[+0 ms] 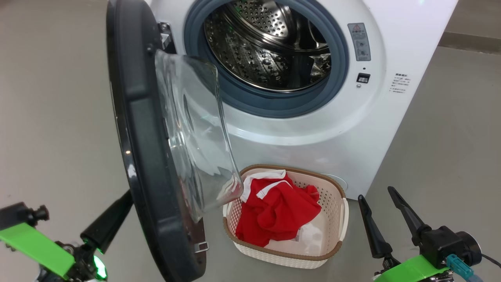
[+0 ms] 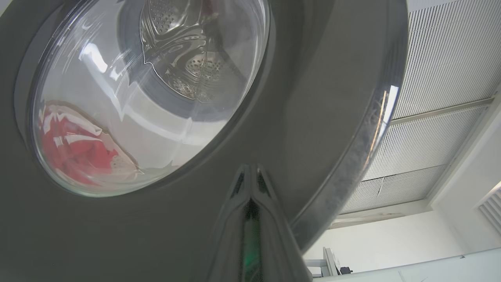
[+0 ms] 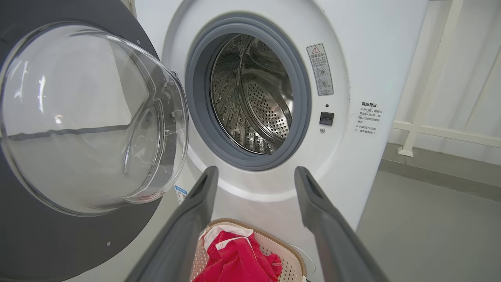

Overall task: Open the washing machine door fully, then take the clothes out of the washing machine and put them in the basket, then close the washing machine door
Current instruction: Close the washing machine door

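Perforated drum [image 1: 270, 43] bare; red clothes [image 1: 274, 213] in basket [image 1: 337, 219]; door [image 1: 145, 156] not yet closed; left claw [image 2: 250, 174] narrow behind door; right claw [image 1: 375, 196] wide, empty.

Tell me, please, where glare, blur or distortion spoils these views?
Head view: the washing machine door warps the clothes seen through its glass; left wrist view: glare streaks the glass, the left pincer is blurred; right wrist view: sharp, faint reflections on the glass.

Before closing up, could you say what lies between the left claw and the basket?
Head view: the round black glass door stands between the left claw and the cream perforated basket.
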Controlling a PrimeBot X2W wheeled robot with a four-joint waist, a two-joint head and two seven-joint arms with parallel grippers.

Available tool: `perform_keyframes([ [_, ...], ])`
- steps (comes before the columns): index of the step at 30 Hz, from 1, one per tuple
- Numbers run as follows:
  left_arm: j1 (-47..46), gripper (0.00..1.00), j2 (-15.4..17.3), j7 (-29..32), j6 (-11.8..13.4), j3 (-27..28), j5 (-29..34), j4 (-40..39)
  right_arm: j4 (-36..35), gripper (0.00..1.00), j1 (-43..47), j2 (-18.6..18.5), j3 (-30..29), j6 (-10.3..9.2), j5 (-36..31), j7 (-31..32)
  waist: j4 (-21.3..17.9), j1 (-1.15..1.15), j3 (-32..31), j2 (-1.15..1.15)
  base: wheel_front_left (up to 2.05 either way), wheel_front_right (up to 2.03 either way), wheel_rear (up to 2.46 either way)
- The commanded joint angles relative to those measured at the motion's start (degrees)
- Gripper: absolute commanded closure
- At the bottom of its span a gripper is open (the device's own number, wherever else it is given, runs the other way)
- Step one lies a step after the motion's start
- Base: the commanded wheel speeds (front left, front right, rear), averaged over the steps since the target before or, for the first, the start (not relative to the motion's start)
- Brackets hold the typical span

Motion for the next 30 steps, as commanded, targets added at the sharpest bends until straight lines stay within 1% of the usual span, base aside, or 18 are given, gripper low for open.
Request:
perform_keyframes([
  [1, 0.1, 1.00, 0.8, -0.4, 0.1, 0.2, -0.9, -2.2, -1.2, 0.00, -2.0, -0.5, 1.3, 0.36, 0.7, -0.4, -0.7, 0.00, 0.2, 0.00, 0.00, 0.00, 0.00],
  [14, 1.4, 1.00, 0.8, -3.5, -0.9, -3.5, -3.1, -2.1, -1.2, 0.00, -2.5, -0.5, 1.4, 0.36, 0.9, -0.4, -3.7, 0.00, 1.2, 0.00, 0.00, 0.00, 0.00],
  [21, 1.1, 1.00, 0.8, -4.7, -1.9, -4.9, -4.1, -1.4, -1.2, 0.00, -3.1, -0.5, 1.8, 0.36, 0.9, -0.4, -5.2, 0.00, 1.7, 0.00, 0.00, 0.00, 0.00],
  [30, 0.9, 1.00, 0.8, -5.9, -3.0, -6.1, -6.6, -0.9, -1.2, 0.00, -3.3, -0.5, 1.7, 0.36, 0.9, -0.4, -6.0, 0.00, 1.8, 0.00, 0.00, 0.00, 0.00],
])
